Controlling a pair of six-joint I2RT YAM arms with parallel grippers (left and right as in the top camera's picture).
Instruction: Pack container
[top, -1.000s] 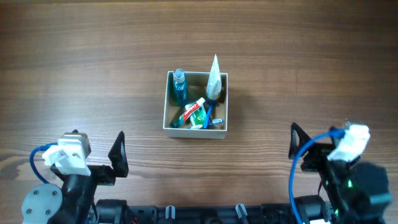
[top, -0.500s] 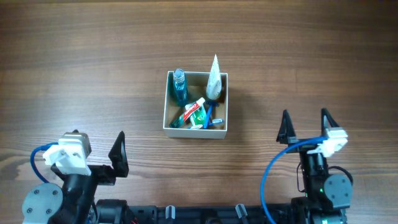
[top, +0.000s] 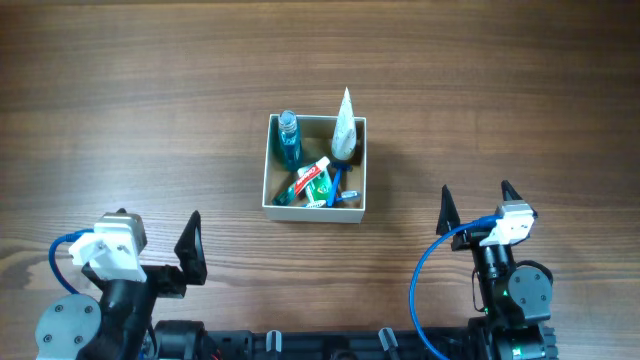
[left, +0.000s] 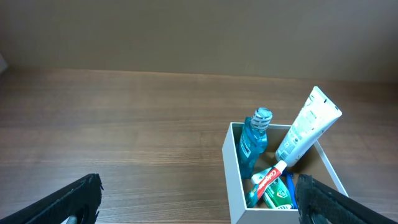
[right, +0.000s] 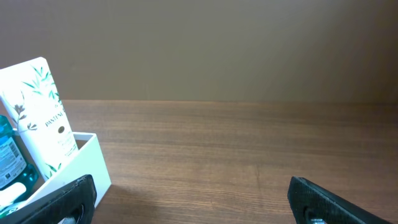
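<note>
The square white-walled cardboard container (left: 233, 168) sat in the middle of the brown wooden table (left: 124, 124). Inside it, a translucent teal plastic bottle (left: 255, 146) stood at the box's ten o'clock, and a white plastic tube (left: 305, 127) leaned out toward one o'clock. A red-and-white toothpaste tube (left: 268, 177) lay below them. The left gripper (left: 198, 186) had its black fingers (left: 74, 199) at seven and five o'clock, spread wide.

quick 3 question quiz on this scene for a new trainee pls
1. True or false: the right gripper holds an item.
2. In the overhead view, what leans in the container's top-right corner? A) hairbrush B) white tube C) soap bar
3. Fill in: the left gripper is ____ and holds nothing.
Key: 1 false; 2 B; 3 open.
</note>
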